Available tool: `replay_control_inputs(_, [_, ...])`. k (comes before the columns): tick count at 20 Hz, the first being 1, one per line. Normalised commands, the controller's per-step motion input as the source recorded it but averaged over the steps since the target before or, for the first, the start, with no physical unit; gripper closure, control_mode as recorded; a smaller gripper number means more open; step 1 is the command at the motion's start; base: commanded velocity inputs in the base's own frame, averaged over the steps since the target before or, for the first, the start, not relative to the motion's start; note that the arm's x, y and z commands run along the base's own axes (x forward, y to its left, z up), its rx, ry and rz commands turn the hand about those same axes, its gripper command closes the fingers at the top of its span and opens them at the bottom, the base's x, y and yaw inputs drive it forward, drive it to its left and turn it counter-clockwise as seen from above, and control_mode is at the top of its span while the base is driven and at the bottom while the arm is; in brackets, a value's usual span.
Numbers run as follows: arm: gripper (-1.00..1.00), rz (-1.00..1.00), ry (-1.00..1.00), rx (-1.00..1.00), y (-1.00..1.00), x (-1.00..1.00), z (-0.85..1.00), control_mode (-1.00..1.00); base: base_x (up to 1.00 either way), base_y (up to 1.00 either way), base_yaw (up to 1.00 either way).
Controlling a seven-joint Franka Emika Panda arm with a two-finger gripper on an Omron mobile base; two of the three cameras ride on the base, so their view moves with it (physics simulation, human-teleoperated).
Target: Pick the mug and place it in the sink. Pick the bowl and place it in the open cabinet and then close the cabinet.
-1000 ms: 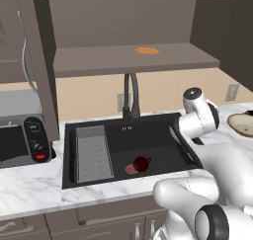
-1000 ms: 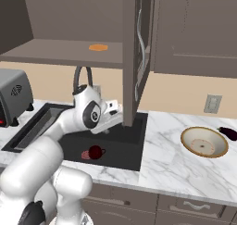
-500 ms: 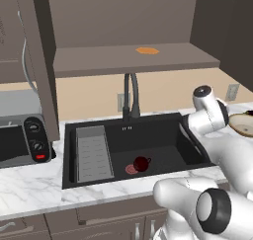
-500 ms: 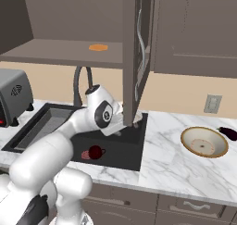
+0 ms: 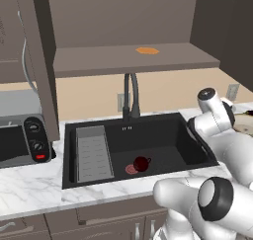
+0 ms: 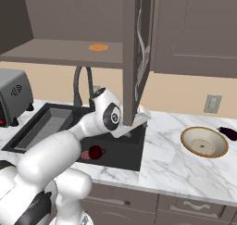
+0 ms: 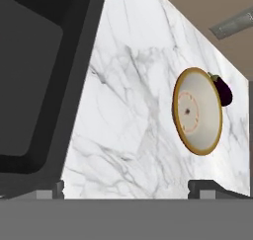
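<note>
Marble counter point(image 6: 171, 159) to the right of the sink point(image 5: 163, 140). Toaster oven point(image 5: 22, 138) stands on the counter at the sink's left; grey ribbed tray point(image 5: 93, 152) sits in the basin's left part; dark faucet point(image 5: 131, 96) rises behind it. Open cabinet point(image 5: 133, 59) above, a small orange patch point(image 5: 147, 50) on its shelf. The open cabinet door point(image 6: 138, 53) hangs edge-on over the sink's right rim, just beside the arm's wrist in the right base view.

Mug point(image 5: 142, 163) lies in the sink, by the red drain point(image 5: 131, 169).

Bowl point(image 7: 196, 111) rests on the marble, well apart from the sink; a dark eggplant point(image 7: 222, 90) lies just beyond it, near its rim.

Gripper point(image 7: 133, 188) hovers over the sink's right edge, jaws spread wide, nothing between them. Bowl lies ahead of the fingertips, toward the right-hand one, not touched.
</note>
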Motion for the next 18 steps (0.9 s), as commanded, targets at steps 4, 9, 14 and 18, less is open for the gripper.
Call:
replay_control_inputs(4, [-1.0,0.0,0.02,0.0,-0.4,0.05,0.0,-1.0,0.0,0.0,0.0])
replay_control_inputs(9, [-1.0,0.0,0.04,-0.01,-0.31,0.1,0.0,-1.0,0.0,0.0,0.0])
replay_control_inputs(14, [-1.0,0.0,0.04,0.0,-0.39,0.12,-0.02,-1.0,0.0,0.0,0.0])
replay_control_inputs(18, [-1.0,0.0,0.02,0.0,-0.35,0.05,-0.01,-1.0,0.0,0.0,0.0])
